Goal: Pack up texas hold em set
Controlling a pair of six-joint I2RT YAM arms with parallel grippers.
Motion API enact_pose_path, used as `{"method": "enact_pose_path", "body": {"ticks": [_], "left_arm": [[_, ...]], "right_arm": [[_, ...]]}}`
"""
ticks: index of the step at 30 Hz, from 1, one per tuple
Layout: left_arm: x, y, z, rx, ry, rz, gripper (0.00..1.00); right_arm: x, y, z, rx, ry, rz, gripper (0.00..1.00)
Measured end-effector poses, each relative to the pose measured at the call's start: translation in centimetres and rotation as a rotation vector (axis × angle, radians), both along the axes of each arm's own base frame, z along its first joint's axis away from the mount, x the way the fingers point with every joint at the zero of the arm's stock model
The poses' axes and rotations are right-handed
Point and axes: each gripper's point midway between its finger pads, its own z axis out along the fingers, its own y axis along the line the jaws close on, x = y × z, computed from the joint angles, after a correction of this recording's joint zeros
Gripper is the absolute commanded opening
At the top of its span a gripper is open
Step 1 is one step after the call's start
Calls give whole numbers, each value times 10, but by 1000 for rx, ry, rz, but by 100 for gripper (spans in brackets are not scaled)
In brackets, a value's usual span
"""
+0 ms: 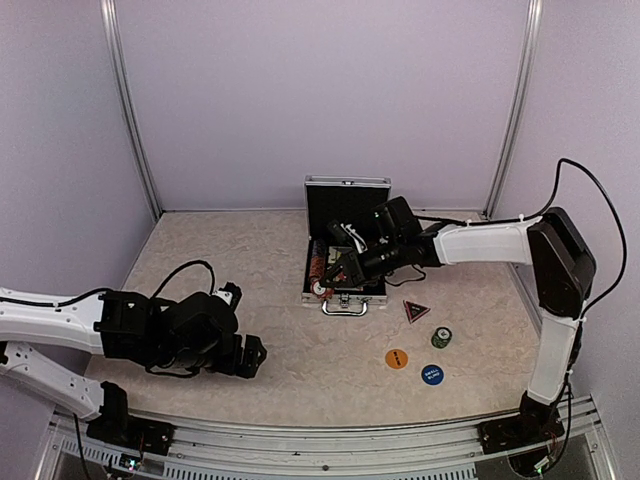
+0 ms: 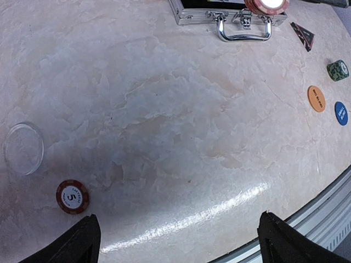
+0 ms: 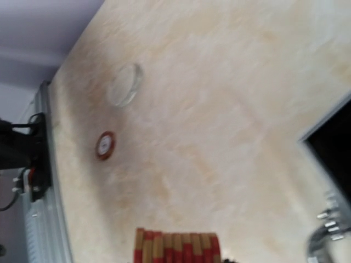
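Left tool [image 2: 178,230] spread wide | right tool [image 1: 345,268] clamped on red chip row [image 3: 176,247] | briefcase [image 1: 347,203] long axis left-right, handle [image 2: 244,30] nearside

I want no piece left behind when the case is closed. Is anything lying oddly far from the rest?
Yes. One red chip and a clear disc lie far left of the case, away from the orange disc and blue disc on its right. They would be easy to overlook.
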Motion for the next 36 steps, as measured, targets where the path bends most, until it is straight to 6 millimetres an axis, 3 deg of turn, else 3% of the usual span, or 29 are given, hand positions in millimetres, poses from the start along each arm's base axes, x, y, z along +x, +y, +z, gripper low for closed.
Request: {"method": "enact_pose_path", "body": {"ticks": [7,17,27,36], "left_arm": [[-1,2,-2,-4,-3,-3,99],[-2,5,-6,-5,-2,-4,99],[-1,6,-4,-14,-6,-4,99],[-2,5,-4,-16,-5,-6,99]], "right_arm": [[22,0,12,-24,-124,-8,15],[33,1,-17,-80,-181,12,16],[47,10,1,-57,-301,48,16],[59,11,-9,-102,-418,86,16]]}}
